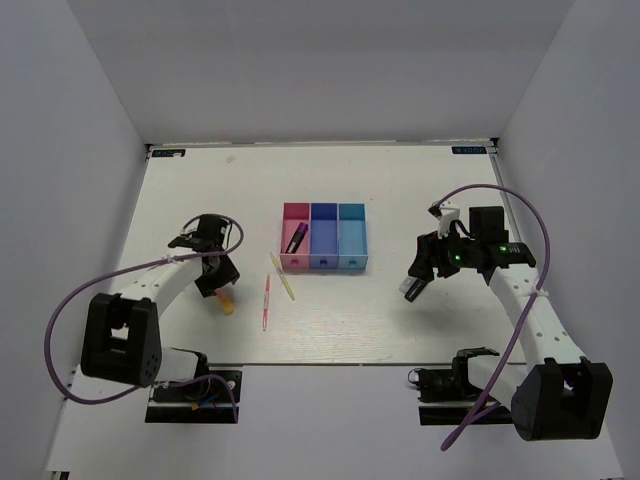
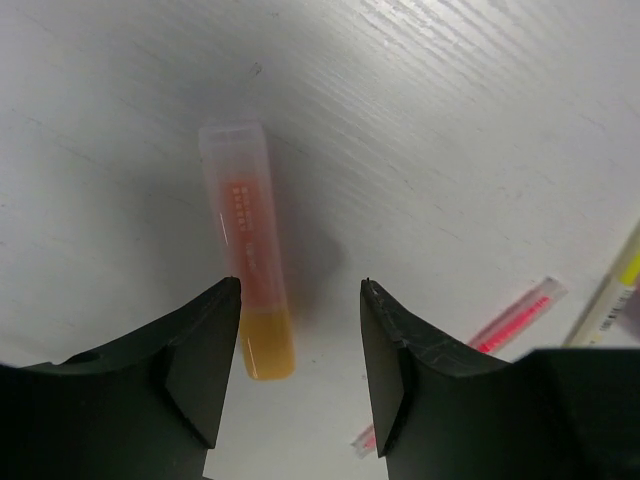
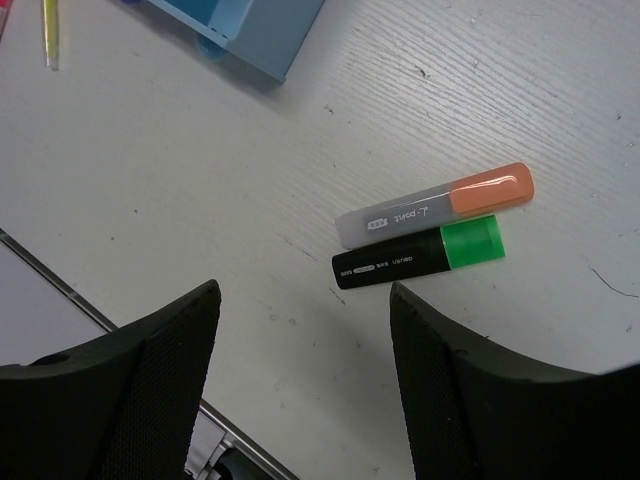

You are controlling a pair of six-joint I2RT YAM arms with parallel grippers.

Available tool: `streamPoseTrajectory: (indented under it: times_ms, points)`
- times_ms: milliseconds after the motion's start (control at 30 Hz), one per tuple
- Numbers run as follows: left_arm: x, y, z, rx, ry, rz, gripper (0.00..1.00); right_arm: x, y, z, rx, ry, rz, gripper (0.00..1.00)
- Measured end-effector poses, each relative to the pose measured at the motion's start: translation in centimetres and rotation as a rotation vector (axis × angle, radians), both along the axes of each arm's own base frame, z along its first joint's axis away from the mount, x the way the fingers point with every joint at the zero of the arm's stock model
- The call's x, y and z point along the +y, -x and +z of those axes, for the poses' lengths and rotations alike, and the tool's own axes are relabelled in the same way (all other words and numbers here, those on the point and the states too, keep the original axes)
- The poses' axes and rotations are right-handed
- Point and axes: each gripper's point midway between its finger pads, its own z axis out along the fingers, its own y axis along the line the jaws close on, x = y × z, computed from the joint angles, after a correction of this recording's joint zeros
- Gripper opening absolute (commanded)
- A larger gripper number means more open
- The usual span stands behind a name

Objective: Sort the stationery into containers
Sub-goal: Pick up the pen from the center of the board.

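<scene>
My left hand [image 2: 300, 300] hangs partly open and empty right over the short orange marker [image 2: 250, 270], toward the near-left corner of the surface [image 2: 450, 120]. The marker's long axis runs across the closing direction but sits off-centre, so I'd shift sideways first.

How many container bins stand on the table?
3, joined in a central row: the pink bin on the left, the blue bin in the middle, the teal bin on the right. None appears hidden.
</scene>
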Motion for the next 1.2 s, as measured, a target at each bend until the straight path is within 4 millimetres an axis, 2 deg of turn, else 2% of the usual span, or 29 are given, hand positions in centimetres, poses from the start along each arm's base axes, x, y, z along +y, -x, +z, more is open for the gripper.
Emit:
streamPoseTrajectory:
  times_ms: [167,300,633,667,800,900,933,1000,1067,1133,1167,1200]
  points:
    - [0.3,0.2,-1.9,0.071,-0.011,0.004,0.62,-0.1,0.0,-0.2,0.005,0.004,-0.002,0.71]
    - [0.6,0.2,-2.4,0.086,-0.014,0.016,0.62,-0.1,-0.1,-0.3,0.010,0.005,-0.003,0.71]
    - [0.8,-0.4,-2.8,0.080,-0.008,0.019,0.30,-0.1,-0.1,-0.3,0.011,0.007,-0.005,0.71]
    - [0.8,-0.4,-2.8,0.080,-0.009,0.015,0.20,-0.1,-0.1,-0.3,0.011,0.007,-0.005,0.71]
    - [0.5,-0.3,-2.7,0.078,-0.007,0.002,0.02,-0.1,-0.1,-0.3,0.011,0.007,-0.004,0.70]
    - [-0.5,-0.2,-2.4,0.071,-0.009,-0.046,0.00,-0.1,-0.1,-0.3,0.011,0.007,-0.005,0.63]
    - [-1.2,-0.2,-2.2,0.065,-0.007,-0.079,0.00,-0.1,-0.1,-0.3,0.011,0.008,-0.005,0.48]
    - [-2.8,-0.3,-1.1,0.046,-0.010,-0.154,0.00,-0.2,-0.1,-0.3,0.008,0.011,-0.005,0.27]
    - [-5.5,-1.7,1.4,-0.024,0.002,-0.246,0.00,-0.3,-0.2,-0.4,0.007,0.016,-0.007,0.00]
    - [-8.5,-3.5,4.6,-0.123,0.022,-0.331,0.00,-0.3,-0.2,-0.4,0.009,0.020,-0.013,0.00]
    - [-10.2,-4.4,6.4,-0.181,0.037,-0.372,0.00,-0.4,-0.2,-0.4,0.011,0.020,-0.017,0.03]
    - [-11.6,-5.0,8.0,-0.228,0.051,-0.408,0.00,-0.4,-0.2,-0.4,0.012,0.022,-0.020,0.12]
